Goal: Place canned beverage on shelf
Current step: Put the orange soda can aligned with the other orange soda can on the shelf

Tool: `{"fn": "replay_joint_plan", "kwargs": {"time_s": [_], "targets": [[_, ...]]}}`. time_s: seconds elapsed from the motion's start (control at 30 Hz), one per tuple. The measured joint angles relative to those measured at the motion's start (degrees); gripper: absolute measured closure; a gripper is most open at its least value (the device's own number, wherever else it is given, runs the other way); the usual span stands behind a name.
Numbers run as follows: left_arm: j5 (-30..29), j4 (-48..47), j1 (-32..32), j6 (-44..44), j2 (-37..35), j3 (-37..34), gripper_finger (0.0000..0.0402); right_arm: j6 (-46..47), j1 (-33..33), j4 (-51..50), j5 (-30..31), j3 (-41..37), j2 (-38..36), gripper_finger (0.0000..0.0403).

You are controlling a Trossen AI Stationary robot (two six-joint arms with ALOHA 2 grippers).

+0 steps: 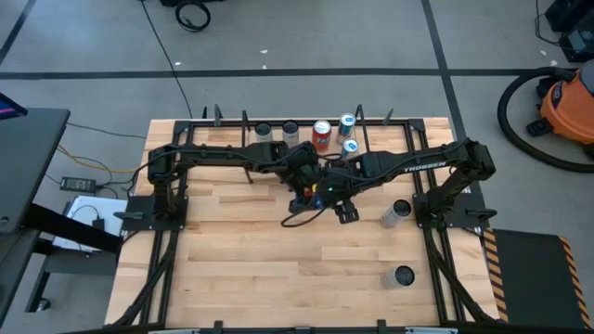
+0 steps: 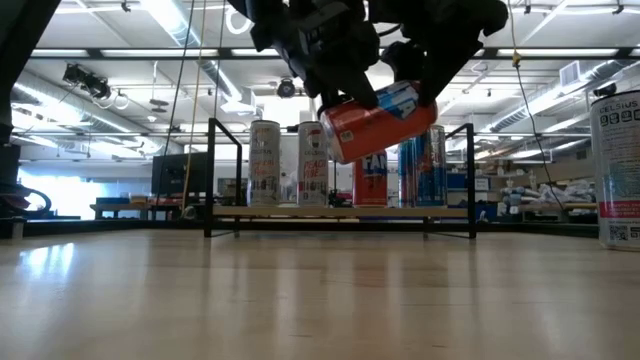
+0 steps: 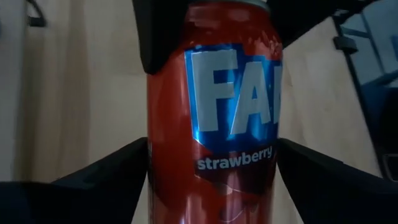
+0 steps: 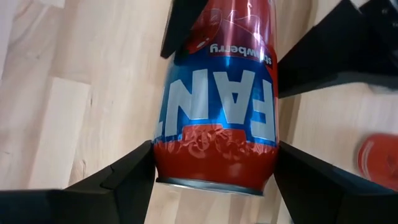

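A red strawberry soda can (image 2: 380,128) hangs tilted in the air over the middle of the table, in front of the shelf (image 2: 340,212). Both grippers meet at it. My left gripper (image 3: 213,163) reaches in from the table's left and is shut on the can (image 3: 214,112). My right gripper (image 4: 214,169) reaches in from the table's right and is shut on the same can (image 4: 214,106). The shelf (image 1: 232,122) stands along the far edge, with several upright cans (image 1: 322,134) on its board. My left gripper has the can's round wall between its two fingers, at the end with the word "strawberry" (image 3: 157,168). The fingers slant down from the table's left and lie across the can. The can is clear of the table. My right gripper pinches the can's wall between its two fingers close to the rimmed end (image 4: 163,163), opposite the left gripper's hold. Its fingers point steeply down from the table's right and lie across the can. The can is tilted and lifted clear.
Two loose silver cans are on the right part of the table, one near the right arm's base (image 1: 397,211) and one nearer the front (image 1: 402,276). A tall white can (image 2: 620,170) shows at the low view's right edge. Bare wood lies toward the near edge.
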Motion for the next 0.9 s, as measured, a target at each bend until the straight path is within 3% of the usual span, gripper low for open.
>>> {"fn": "replay_joint_plan", "kwargs": {"time_s": [0.57,0.9], "targets": [[2.55,-0.11,0.51,-0.45,-0.09,-0.07,0.0051,-1.26,0.47,3.75,2.43,-0.04,-0.02,0.011],[2.25,-0.35,0.56,-0.51,-0.09,-0.06,0.0103,-1.29,0.47,3.92,1.97,-0.04,-0.02,0.0109]]}}
